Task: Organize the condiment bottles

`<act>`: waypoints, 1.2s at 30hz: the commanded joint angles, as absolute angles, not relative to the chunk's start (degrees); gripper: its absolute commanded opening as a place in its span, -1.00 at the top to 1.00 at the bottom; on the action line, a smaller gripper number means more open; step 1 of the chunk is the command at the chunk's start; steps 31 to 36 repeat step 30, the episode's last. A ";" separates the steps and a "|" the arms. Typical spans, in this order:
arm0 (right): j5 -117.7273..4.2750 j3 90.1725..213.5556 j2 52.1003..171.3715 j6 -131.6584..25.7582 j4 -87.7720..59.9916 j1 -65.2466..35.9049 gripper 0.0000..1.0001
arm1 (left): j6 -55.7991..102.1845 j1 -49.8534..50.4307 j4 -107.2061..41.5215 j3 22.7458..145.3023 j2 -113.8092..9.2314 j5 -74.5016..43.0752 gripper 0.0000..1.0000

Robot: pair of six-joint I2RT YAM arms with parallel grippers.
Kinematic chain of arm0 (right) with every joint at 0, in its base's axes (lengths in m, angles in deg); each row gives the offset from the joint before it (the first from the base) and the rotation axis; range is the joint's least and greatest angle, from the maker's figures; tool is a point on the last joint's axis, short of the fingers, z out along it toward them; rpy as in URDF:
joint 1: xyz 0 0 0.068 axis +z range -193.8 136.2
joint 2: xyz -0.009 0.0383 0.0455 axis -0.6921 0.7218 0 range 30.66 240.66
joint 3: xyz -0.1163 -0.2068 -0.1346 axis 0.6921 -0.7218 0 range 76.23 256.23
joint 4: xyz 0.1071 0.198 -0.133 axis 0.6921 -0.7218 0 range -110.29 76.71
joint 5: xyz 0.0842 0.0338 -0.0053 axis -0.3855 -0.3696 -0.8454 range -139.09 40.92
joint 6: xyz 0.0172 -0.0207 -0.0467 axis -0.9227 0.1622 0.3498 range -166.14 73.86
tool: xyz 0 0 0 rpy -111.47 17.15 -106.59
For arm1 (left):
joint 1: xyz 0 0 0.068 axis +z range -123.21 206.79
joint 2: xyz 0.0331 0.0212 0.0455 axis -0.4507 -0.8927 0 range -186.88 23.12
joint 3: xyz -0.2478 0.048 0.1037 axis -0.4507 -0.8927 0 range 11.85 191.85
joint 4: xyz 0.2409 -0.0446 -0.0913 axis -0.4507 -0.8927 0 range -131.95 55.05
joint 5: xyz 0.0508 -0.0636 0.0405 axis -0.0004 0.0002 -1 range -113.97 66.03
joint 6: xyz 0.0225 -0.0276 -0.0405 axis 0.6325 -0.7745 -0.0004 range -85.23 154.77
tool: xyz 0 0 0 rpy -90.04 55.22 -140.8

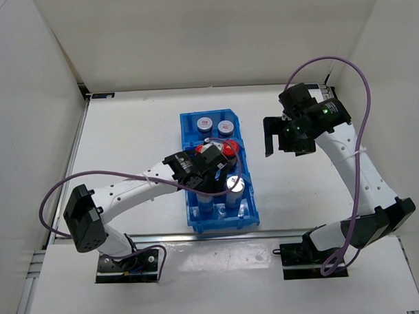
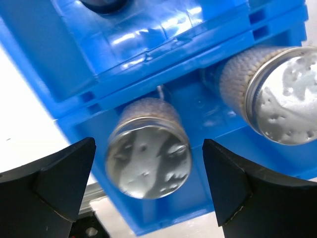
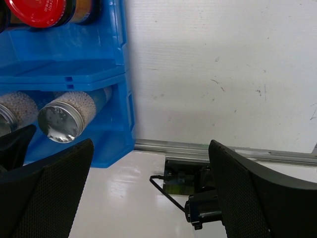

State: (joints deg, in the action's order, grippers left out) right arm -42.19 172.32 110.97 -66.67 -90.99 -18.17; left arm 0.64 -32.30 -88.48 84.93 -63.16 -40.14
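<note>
Left hand (image 2: 148, 148) first: spread wide astride a silver-capped jar (image 2: 148, 166) in the near compartment of the blue bin (image 1: 188, 123), clear of it, second silver-capped jar (image 2: 285, 99) just beside. Right hand (image 3: 151, 144): open, empty, over the surface (image 3: 223, 74) right of the bin. Looks all but done: grey-white-capped jars (image 1: 205, 123) far, red-capped jars (image 1: 228, 148) middle, none seen outside.

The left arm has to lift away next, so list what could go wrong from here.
1. The left gripper stands open with a finger on each side of a silver-capped jar; any sideways drift while lifting could tip it into the second silver-capped jar.
2. The left wrist hangs over the blue bin, close to a red-capped jar; a retreat could knock that.
</note>
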 commanded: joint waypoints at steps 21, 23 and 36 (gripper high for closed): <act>-47.25 167.02 100.62 -65.21 -84.23 -18.75 -1.00 | 16.40 -3.99 -64.31 82.80 -35.78 -58.95 -1.00; -46.10 167.02 99.92 -65.21 -83.70 -18.75 -1.00 | 15.79 0.14 -62.12 79.89 -35.15 -56.61 -1.00; -43.83 163.68 100.00 -65.46 -81.93 -18.75 -1.00 | 17.53 2.79 -59.95 77.34 -32.44 -57.53 -1.00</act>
